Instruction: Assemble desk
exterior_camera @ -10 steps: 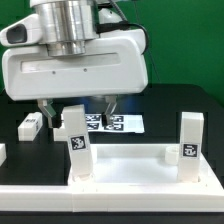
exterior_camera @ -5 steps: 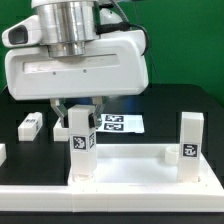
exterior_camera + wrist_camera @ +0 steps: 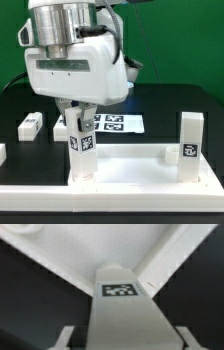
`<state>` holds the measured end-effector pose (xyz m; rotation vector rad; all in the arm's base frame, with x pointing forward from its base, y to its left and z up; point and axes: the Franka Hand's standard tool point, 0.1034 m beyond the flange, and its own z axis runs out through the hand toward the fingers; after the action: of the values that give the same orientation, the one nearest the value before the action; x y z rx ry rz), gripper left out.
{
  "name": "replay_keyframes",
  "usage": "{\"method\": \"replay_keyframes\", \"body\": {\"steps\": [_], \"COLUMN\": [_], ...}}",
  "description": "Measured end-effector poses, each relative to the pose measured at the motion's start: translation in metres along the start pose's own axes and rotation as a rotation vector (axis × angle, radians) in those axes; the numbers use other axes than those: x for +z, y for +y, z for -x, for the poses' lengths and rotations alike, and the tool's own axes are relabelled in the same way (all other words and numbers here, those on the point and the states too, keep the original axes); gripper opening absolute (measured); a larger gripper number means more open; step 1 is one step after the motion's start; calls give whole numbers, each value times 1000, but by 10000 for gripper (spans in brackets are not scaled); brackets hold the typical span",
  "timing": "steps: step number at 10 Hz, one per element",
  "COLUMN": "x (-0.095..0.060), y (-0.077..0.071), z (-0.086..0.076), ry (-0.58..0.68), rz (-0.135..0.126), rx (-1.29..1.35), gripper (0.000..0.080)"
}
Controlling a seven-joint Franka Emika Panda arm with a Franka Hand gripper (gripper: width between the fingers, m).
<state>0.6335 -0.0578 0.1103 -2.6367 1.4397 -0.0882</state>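
Note:
The white tabletop (image 3: 125, 172) lies at the front with its rim up. Two white square legs stand upright in its corner sockets: one on the exterior view's left (image 3: 82, 145), one on the right (image 3: 190, 145). My gripper (image 3: 81, 112) reaches down over the top of the left leg, with a finger on each side. In the wrist view the tagged leg (image 3: 120, 308) runs between my fingers (image 3: 66, 338). The gripper (image 3: 122, 341) is closed on it. The tabletop (image 3: 110, 243) shows beyond.
A loose white leg (image 3: 30, 126) lies on the black table at the exterior view's left. The marker board (image 3: 118, 123) lies behind the tabletop. Another white part (image 3: 2, 152) shows at the left edge. A green wall stands at the back.
The hand has stayed over the left leg, has closed on it and has turned about its vertical axis. The left leg has turned in its socket; the right leg and the tabletop have stayed in place.

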Motion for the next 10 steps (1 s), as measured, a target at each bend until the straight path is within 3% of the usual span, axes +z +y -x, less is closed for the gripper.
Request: {"method": "replay_keyframes", "body": {"steps": [2, 4, 7, 9, 10], "x": [0, 1, 1, 2, 0], "y": [5, 5, 5, 5, 2], "z": [-3, -1, 0, 2, 7], "ry": [-35, -56, -55, -53, -60], "rz": [-32, -35, -35, -21, 4], "rx": [310, 516, 575, 443, 225], "gripper": [291, 291, 292, 539, 539]}}
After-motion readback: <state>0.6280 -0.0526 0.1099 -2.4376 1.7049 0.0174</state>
